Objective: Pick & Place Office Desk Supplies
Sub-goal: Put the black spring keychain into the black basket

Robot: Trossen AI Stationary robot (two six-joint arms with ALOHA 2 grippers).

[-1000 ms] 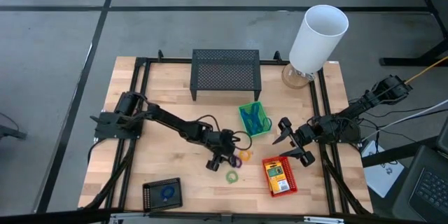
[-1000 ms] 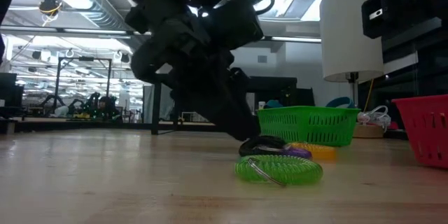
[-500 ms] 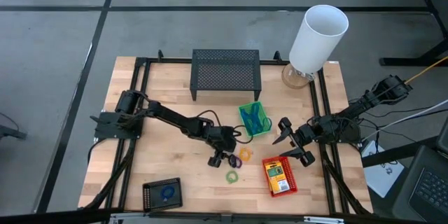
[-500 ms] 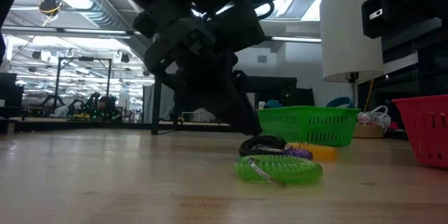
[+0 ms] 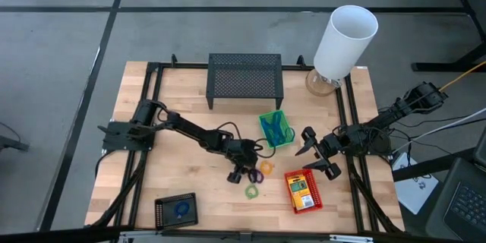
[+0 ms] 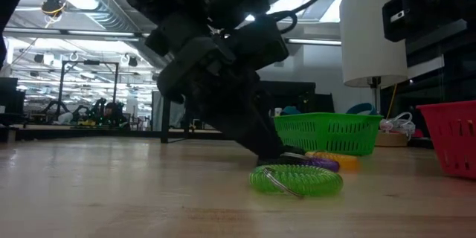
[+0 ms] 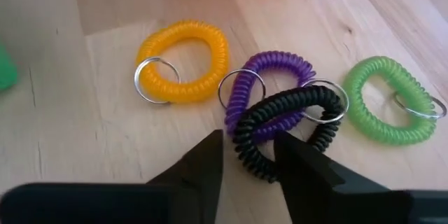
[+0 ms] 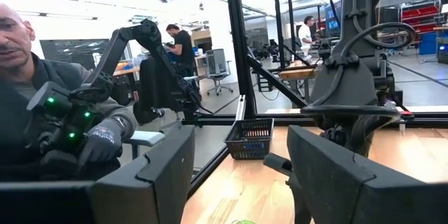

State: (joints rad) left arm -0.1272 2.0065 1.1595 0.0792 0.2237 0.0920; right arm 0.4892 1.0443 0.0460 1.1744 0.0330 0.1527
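Observation:
Several coiled rings lie flat on the table near its middle: an orange ring (image 7: 183, 59), a purple ring (image 7: 269, 84), a black ring (image 7: 287, 122) resting partly on the purple one, and a green ring (image 7: 388, 98). My left gripper (image 7: 246, 140) slants down at them, open, one fingertip on either side of the black ring's near arc. From above, the left gripper (image 5: 243, 175) stands just left of the orange ring (image 5: 266, 168). My right gripper (image 5: 315, 159) waits open at the right, raised off the table. My left gripper has the black ring's near arc (image 7: 253, 161) between its two fingertips, coming at it slanting down from the table's left. The ring lies flat on the table and on the purple ring. Whether the fingers touch it, I cannot tell.
A green basket (image 5: 275, 129) stands just beyond the rings. A red basket (image 5: 303, 190) with a yellow-and-green pack is to their right, a black basket (image 5: 176, 210) with a blue band at the near left. A black mesh stand (image 5: 244, 78) and white cylinder (image 5: 345, 42) stand far back.
My left gripper has sunk and edged toward the rings; its fingertips now reach down over the black ring, which showed clear of them a second ago. The purple and orange rings have shifted slightly to the right; the green ring has not moved.

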